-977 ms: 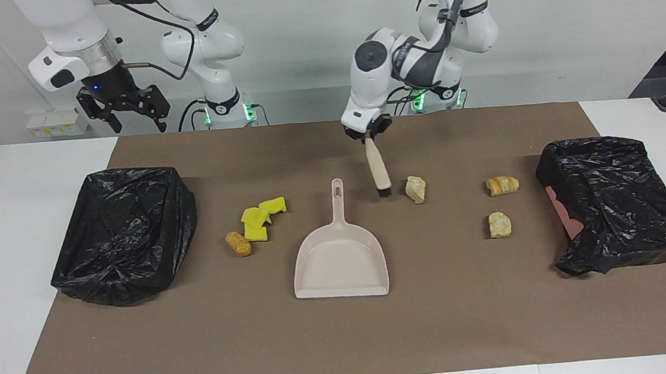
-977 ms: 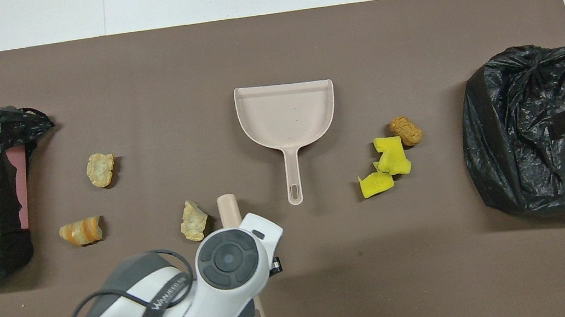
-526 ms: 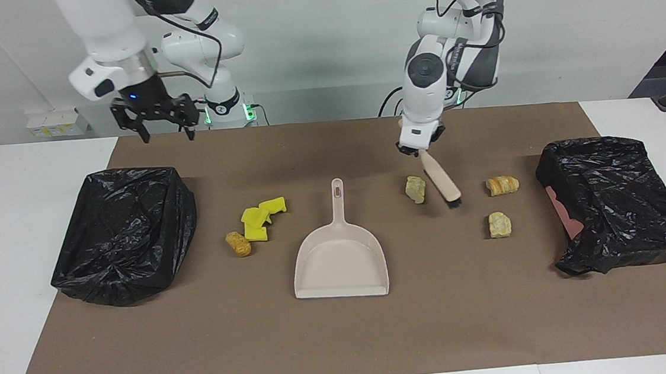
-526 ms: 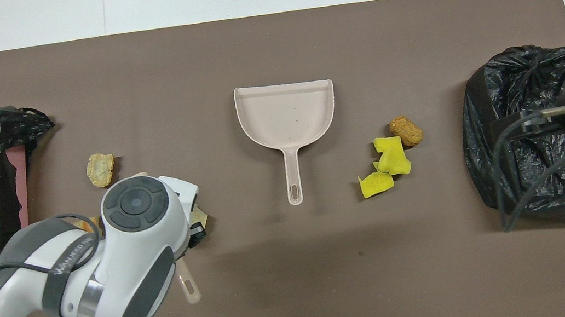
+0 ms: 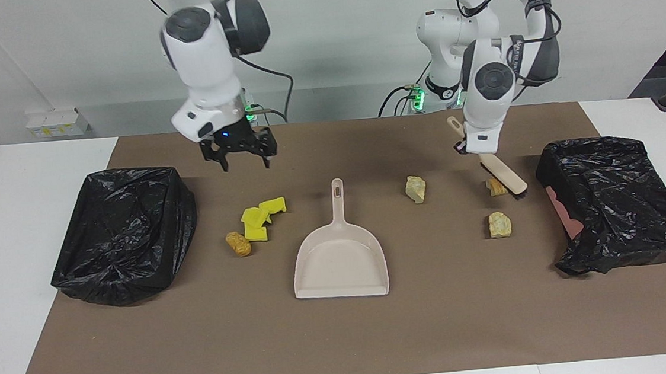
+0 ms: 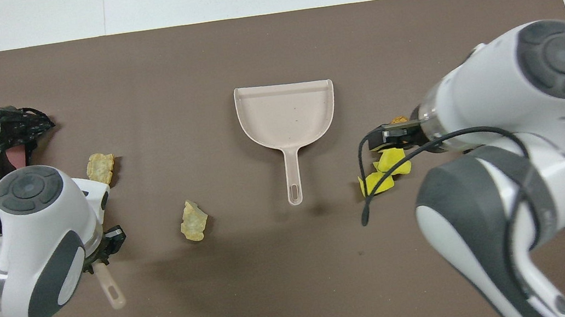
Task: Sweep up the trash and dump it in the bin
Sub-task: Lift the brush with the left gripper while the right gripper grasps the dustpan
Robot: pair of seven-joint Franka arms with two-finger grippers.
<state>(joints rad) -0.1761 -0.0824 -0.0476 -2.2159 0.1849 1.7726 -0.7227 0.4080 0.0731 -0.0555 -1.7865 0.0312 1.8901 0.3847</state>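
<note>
**Now: brush still in the air, moving toward the striped crust**

The left gripper [image 5: 480,150], fingers clamped on the beige hand brush [image 5: 504,174], should draw its bristles low across the brown mat [image 5: 345,340], herding the tan bread lumps [image 5: 499,224] toward the beige plastic dustpan [image 5: 340,258]. The right gripper [image 5: 240,157], fingers apart, hangs over the yellow sponge scraps [image 5: 261,216] and orange-brown nugget [image 5: 237,243]. Two black-bagged bins [image 5: 122,233] flank the tabletop; nothing blocks the path.

dustpan [image 5: 340,258] beige | mat [image 5: 345,340] brown | bin bags [image 5: 122,233] black | sponge scraps [image 5: 261,216] yellow
</note>
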